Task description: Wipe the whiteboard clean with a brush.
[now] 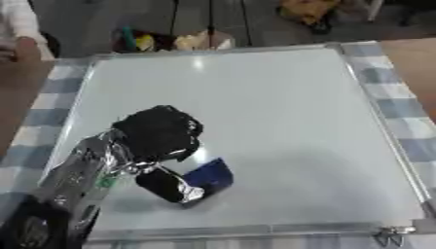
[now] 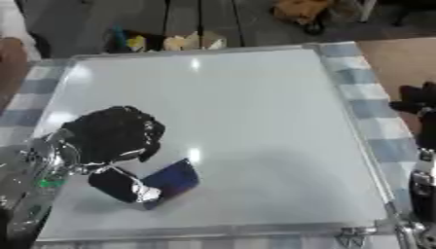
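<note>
Two views from the robot's head look down on a whiteboard (image 1: 255, 121) lying flat on a blue-and-white checked cloth (image 1: 388, 104). Left eye view: the left hand (image 1: 157, 131) reaches in from the lower left corner over the board's near-left part, its fingers curled down around a blue brush (image 1: 208, 176). The brush is held a little above the board surface just below the hand, its blue end pointing right. The board's face looks clean, with a light glare near its far edge. A metal clip (image 1: 388, 236) sits at the near right corner of the frame. Beyond the far edge, coloured items (image 1: 170, 41) lie in a dark heap.

Right eye view: the same left hand holds the brush above the board's near-left quarter. The right hand (image 2: 419, 104) shows at the right edge, off the board and over the cloth, well apart from the brush; whether its fingers are open or closed cannot be told.
</note>
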